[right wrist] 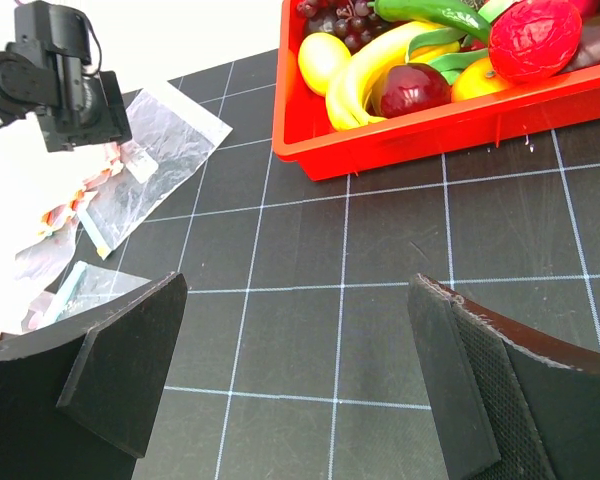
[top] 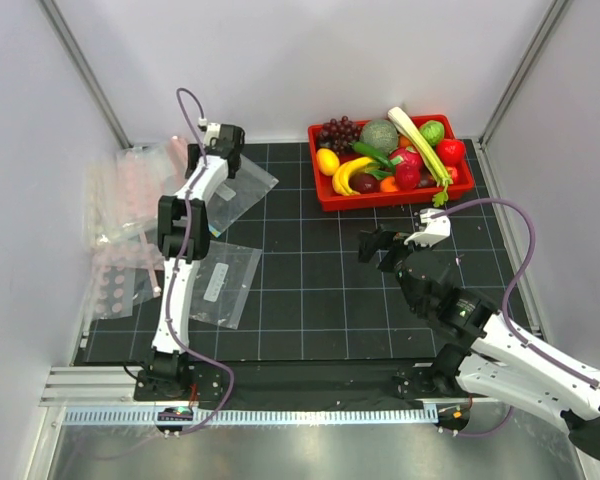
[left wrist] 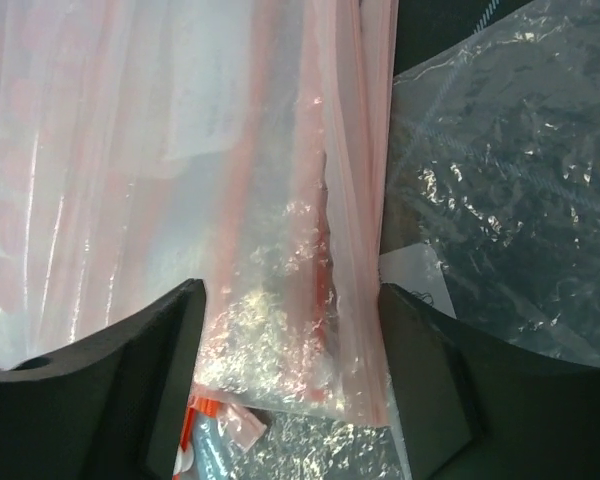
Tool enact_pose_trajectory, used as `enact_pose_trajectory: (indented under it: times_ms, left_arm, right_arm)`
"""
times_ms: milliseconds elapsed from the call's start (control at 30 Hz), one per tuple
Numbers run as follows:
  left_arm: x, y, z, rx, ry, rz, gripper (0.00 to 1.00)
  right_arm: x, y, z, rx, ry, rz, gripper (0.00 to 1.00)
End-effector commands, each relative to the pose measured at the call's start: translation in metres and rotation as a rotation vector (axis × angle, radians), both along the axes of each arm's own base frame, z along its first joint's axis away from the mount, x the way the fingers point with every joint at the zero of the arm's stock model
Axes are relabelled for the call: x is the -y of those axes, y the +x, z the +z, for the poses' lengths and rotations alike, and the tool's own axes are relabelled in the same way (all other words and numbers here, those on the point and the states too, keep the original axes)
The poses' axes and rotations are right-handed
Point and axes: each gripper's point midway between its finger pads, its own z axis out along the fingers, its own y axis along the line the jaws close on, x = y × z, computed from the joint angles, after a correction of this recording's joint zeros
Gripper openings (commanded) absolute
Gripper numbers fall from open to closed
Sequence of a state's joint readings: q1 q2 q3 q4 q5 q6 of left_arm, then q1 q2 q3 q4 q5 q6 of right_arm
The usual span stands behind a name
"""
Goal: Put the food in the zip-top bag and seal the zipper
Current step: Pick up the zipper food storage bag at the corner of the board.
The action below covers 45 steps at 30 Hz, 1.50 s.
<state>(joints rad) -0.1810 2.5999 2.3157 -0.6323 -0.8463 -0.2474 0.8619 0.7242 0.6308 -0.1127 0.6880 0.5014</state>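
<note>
Left end effector [left wrist: 290, 290] mostly open, straddling a bag [left wrist: 280, 340] in the left-side pile [top: 120, 200], gripping nothing; right end effector [right wrist: 298, 290] wide open, empty, near the tray [top: 380, 203] holding the food [top: 420, 145]; risk: closing pinches 2+ overlapping bags, since layers lie stacked.

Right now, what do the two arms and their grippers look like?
The left arm and right arm have white links and black joints; a purple cable loops along each. The left gripper and right gripper are black, with two broad flat fingers.
</note>
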Motion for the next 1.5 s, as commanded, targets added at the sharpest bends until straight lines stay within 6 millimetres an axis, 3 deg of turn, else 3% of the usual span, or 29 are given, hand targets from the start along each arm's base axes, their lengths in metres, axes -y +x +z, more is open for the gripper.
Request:
enact_pose_trajectory:
  times_ms: [0,67,100,133,167,200,267,300,333,433,500,533,633,700,733,833,900,933,967,1000,1033,1067,1133,1167,1200,1267,1300,1467]
  left_arm:
    - [-0.003,0.018,0.014,0.056,0.041,-0.015,0.67]
    - [-0.005,0.016,0.009,0.048,0.043,-0.005,0.53]
    - [-0.007,0.014,0.008,0.048,0.041,0.008,0.28]
    - [-0.014,0.008,0.015,0.057,0.080,0.053,0.14]
    - [-0.017,0.004,0.017,0.066,0.090,0.076,0.04]
    - [-0.019,0.003,0.032,0.099,0.087,0.089,0.00]
    - [-0.019,-0.004,0.034,0.106,0.093,0.099,0.00]
    - [-0.017,-0.006,0.055,0.146,0.085,0.102,0.00]
    - [-0.017,-0.010,0.059,0.161,0.081,0.116,0.00]
    - [-0.004,-0.018,0.086,0.208,0.058,0.104,0.00]
    - [0.008,-0.024,0.092,0.208,0.049,0.077,0.00]
    - [0.013,-0.027,0.108,0.231,0.043,0.069,0.00]
    - [0.028,-0.041,0.126,0.235,0.026,0.055,0.00]
    - [0.035,-0.056,0.127,0.221,-0.006,0.067,0.00]
    - [0.038,-0.064,0.139,0.242,-0.035,0.070,0.00]
    - [0.058,-0.090,0.125,0.211,-0.148,0.054,0.00]
    - [0.074,-0.106,0.137,0.250,-0.251,0.033,0.00]
    - [0.087,-0.122,0.124,0.214,-0.252,0.008,0.00]
    - [0.094,-0.132,0.143,0.258,-0.278,-0.011,0.00]
    - [0.100,-0.141,0.149,0.288,-0.269,-0.008,0.00]
    - [0.119,-0.154,0.148,0.294,-0.260,-0.043,0.00]
    - [0.123,-0.169,0.137,0.279,-0.245,-0.055,0.00]
    - [0.138,-0.188,0.139,0.308,-0.302,-0.098,0.00]
    - [0.149,-0.200,0.119,0.286,-0.316,-0.137,0.00]
    - [0.153,-0.207,0.123,0.305,-0.355,-0.155,0.00]
    - [0.172,-0.215,0.108,0.295,-0.449,-0.214,0.00]
    - [0.171,-0.225,0.101,0.283,-0.468,-0.235,0.00]
    - [0.197,-0.247,0.102,0.278,-0.641,-0.347,0.00]
  right_arm:
    - [-0.002,0.002,0.014,0.036,0.047,-0.004,0.99]
    - [-0.002,0.002,0.013,0.031,0.044,-0.003,1.00]
    - [-0.002,0.002,0.013,0.030,0.043,-0.001,1.00]
    - [-0.002,0.002,0.013,0.032,0.043,-0.006,1.00]
    - [-0.001,0.002,0.013,0.032,0.042,-0.006,0.99]
    - [-0.001,0.002,0.014,0.035,0.047,-0.007,0.99]
    - [0.000,0.001,0.014,0.036,0.043,-0.010,1.00]
    - [0.000,0.002,0.014,0.036,0.043,-0.010,0.99]
    - [0.000,0.002,0.014,0.036,0.043,-0.010,1.00]
    - [0.001,0.002,0.014,0.036,0.037,-0.012,1.00]
    - [0.003,0.002,0.014,0.038,0.036,-0.025,1.00]
    - [0.003,0.002,0.014,0.036,0.032,-0.024,1.00]
    - [0.005,0.004,0.012,0.038,0.020,-0.037,1.00]
    - [0.004,0.006,0.011,0.038,0.012,-0.039,1.00]
    - [0.003,0.006,0.010,0.036,0.006,-0.037,1.00]
    - [-0.002,0.009,0.007,0.030,-0.010,-0.028,1.00]
    - [-0.005,0.011,0.003,0.023,-0.024,-0.024,0.99]
    - [-0.007,0.012,0.002,0.019,-0.025,-0.019,0.99]
    - [-0.008,0.012,0.001,0.018,-0.026,-0.015,0.99]
    - [-0.010,0.013,-0.003,0.010,-0.036,-0.011,0.99]
    - [-0.011,0.013,-0.004,0.007,-0.037,-0.009,0.99]
    - [-0.013,0.013,-0.004,0.004,-0.034,0.000,0.98]
    - [-0.017,0.014,-0.008,0.002,-0.029,0.011,0.97]
    - [-0.020,0.014,-0.011,-0.007,-0.029,0.027,0.97]
    - [-0.022,0.014,-0.015,-0.015,-0.031,0.031,0.97]
    - [-0.031,0.017,-0.020,-0.024,-0.015,0.048,0.96]
    - [-0.034,0.018,-0.021,-0.029,-0.010,0.054,0.95]
    - [-0.052,0.023,-0.042,-0.086,0.007,0.084,0.84]
